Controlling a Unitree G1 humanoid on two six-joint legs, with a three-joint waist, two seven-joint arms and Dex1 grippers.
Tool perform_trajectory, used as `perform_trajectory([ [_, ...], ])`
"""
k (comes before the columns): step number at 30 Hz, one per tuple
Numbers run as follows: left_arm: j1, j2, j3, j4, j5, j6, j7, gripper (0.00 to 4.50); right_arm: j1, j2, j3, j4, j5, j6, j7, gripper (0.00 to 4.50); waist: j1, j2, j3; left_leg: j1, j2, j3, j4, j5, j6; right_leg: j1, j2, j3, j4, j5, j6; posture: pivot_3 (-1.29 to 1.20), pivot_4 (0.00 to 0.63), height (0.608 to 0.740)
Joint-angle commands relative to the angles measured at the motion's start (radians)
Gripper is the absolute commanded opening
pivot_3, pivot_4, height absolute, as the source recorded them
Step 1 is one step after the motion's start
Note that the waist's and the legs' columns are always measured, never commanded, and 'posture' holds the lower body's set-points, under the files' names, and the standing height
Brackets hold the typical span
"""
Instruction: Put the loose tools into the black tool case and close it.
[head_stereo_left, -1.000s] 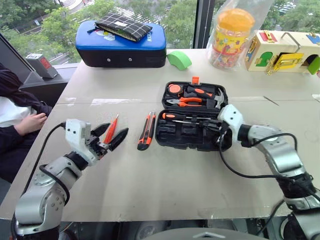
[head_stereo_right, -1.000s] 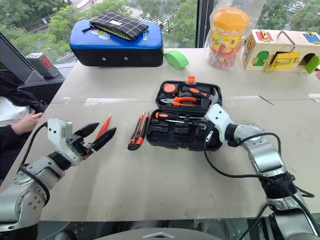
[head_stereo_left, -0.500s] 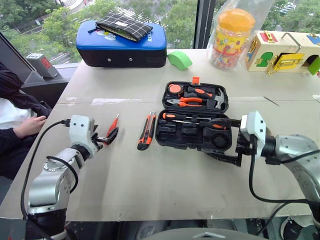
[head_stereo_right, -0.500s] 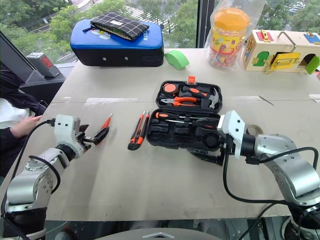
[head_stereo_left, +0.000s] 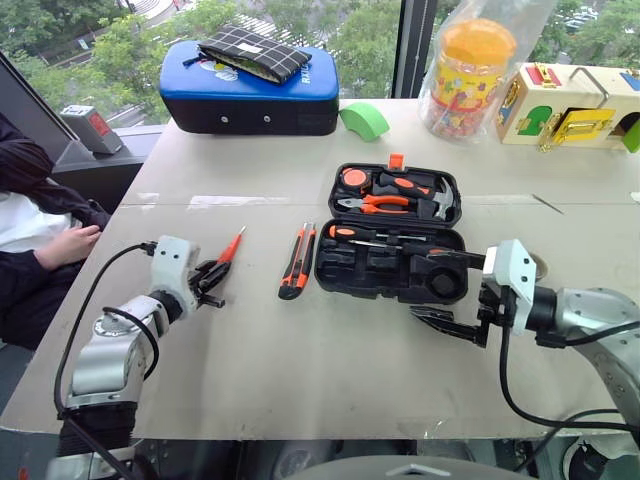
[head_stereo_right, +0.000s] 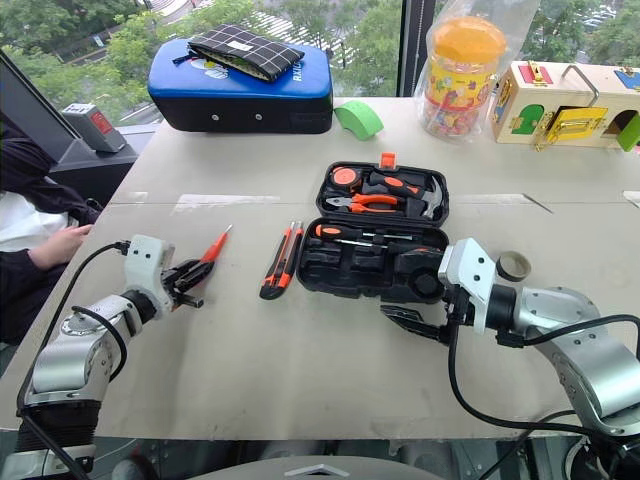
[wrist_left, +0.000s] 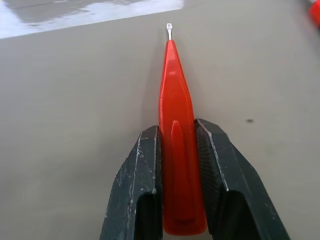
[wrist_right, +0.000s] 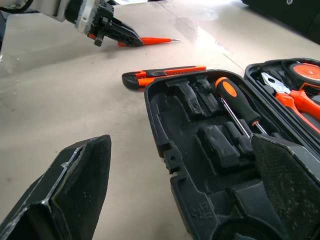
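Note:
The black tool case (head_stereo_left: 395, 262) lies open mid-table, with pliers, a hammer and a tape measure in its far half and two orange-and-black screwdrivers (head_stereo_left: 372, 236) in its near half. A slim orange screwdriver (wrist_left: 172, 90) lies on the table to the case's left, and my left gripper (head_stereo_left: 212, 275) is shut on its handle. The folding utility knife (head_stereo_left: 297, 262) rests between that screwdriver and the case. My right gripper (head_stereo_left: 422, 285) stands wide open and empty at the case's near right corner. A small tape roll (head_stereo_right: 514, 265) sits on the table just right of the case.
A blue-topped black case (head_stereo_left: 245, 85) with a checked pouch stands at the far left. A green piece (head_stereo_left: 360, 120), an orange-lidded jar (head_stereo_left: 468, 75) and a wooden latch box (head_stereo_left: 575, 105) line the far edge. A person's hand (head_stereo_left: 68, 243) rests at the table's left side.
My left gripper sank to the table and shut on the slim orange screwdriver. My right gripper opened over the case and drew back toward the near edge, leaving a screwdriver in the case.

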Motion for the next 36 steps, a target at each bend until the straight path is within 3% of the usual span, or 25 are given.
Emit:
perform_trajectory([
  [1, -0.037, 0.011, 0.004, -0.075, -0.124, 0.006, -0.159, 0.39, 0.037, -0.006, -0.063, -0.063, -0.010, -0.067, -0.014, 4.50, 0.000, -0.001, 0.001, -0.001, 0.000, -0.001, 0.000, 0.000, 0.000, 0.000, 0.000, -0.001, 0.000, 0.000, 0.000, 0.00, 0.150, 0.740],
  [6, -0.143, 0.084, -0.175, -0.151, -0.109, -0.017, -0.383, 0.39, 0.148, -0.029, -0.179, -0.103, 0.001, -0.108, -0.002, 4.50, 0.002, -0.002, 0.001, -0.004, 0.000, -0.002, 0.002, 0.001, -0.002, -0.001, 0.000, -0.003, 0.000, 0.000, 0.000, 0.00, 0.150, 0.740],
  [8, -0.221, 0.093, -0.290, -0.129, -0.037, -0.069, -0.453, 0.39, 0.218, -0.041, -0.252, -0.124, 0.008, -0.115, 0.009, 4.50, 0.002, -0.002, 0.001, -0.004, 0.000, -0.002, 0.002, 0.001, -0.001, -0.001, 0.000, -0.002, 0.000, 0.000, 0.000, 0.00, 0.150, 0.740],
  [16, -0.562, 0.008, -0.591, 0.187, 0.235, -0.279, -0.585, 0.39, 0.441, -0.059, -0.512, -0.186, 0.044, -0.129, 0.063, 4.50, -0.006, -0.002, 0.001, -0.002, 0.001, 0.000, 0.003, 0.000, 0.000, 0.001, 0.008, 0.000, 0.001, 0.000, 0.000, 0.00, 0.150, 0.740],
  [24, -0.770, -0.048, -0.666, 0.481, 0.362, -0.444, -0.686, 0.39, 0.499, -0.059, -0.599, -0.202, 0.066, -0.126, 0.071, 4.50, -0.002, -0.004, 0.003, -0.001, 0.001, -0.001, 0.004, -0.001, 0.002, 0.004, 0.009, -0.002, 0.000, 0.000, 0.001, 0.00, 0.150, 0.740],
  [36, -0.883, -0.095, -0.679, 0.806, 0.441, -0.780, -0.832, 0.39, 0.496, -0.060, -0.575, -0.208, 0.060, -0.122, 0.041, 4.50, -0.003, -0.005, 0.003, 0.000, 0.001, -0.003, 0.006, -0.001, 0.002, 0.006, 0.009, -0.003, 0.000, 0.000, 0.001, 0.00, 0.150, 0.740],
])
